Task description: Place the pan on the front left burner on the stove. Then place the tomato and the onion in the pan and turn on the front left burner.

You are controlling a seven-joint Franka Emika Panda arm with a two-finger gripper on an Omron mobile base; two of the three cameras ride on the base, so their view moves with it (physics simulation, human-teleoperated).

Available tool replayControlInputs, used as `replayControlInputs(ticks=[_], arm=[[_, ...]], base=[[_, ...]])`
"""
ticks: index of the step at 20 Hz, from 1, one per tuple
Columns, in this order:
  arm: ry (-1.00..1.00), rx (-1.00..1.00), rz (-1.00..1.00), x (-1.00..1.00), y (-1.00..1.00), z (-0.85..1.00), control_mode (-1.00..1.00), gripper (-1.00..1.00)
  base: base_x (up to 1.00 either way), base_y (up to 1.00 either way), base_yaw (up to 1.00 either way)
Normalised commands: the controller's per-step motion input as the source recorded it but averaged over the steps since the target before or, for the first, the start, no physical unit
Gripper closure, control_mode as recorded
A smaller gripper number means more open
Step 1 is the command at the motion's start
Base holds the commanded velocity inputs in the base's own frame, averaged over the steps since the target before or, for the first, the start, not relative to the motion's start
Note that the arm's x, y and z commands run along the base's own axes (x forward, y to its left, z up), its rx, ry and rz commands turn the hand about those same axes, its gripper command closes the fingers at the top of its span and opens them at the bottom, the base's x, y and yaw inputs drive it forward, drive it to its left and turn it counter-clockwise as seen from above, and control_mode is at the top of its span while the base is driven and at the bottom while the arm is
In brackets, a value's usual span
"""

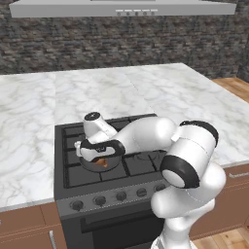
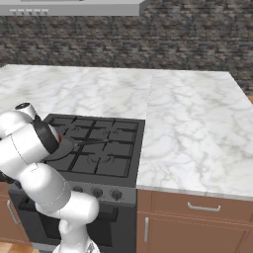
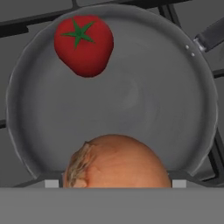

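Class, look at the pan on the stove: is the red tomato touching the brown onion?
Apart. The hand view shows bare grey pan floor between the glossy red tomato and the tan-brown onion.

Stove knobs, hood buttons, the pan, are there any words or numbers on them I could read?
None can be read.
Stove knobs: no marks show.
Hood buttons: small pale squares, too small to tell any marking.
Pan, tomato, onion: no writing.

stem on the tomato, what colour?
Green, star-shaped, on top of the red tomato. Clearest in the hand view.
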Motion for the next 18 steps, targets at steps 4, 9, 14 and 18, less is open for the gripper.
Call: replayControlInputs(ticks=[4,9,14,18], arm=[[0.00,0.00,0.00,0.00,0.00,0.00,-1.00,-1.00],[0.00,0.00,0.00,0.00,0.00,0.00,-1.00,-1.00],[0.00,0.00,0.00,0.04,0.00,0.00,-1.00,-1.00],[0.00,0.00,0.00,0.03,0.00,0.00,-1.00,-1.00]], base=[[0.00,0.00,0.00],[0.00,0.00,0.00],[0.00,0.00,0.00],[0.00,0.00,0.00]])
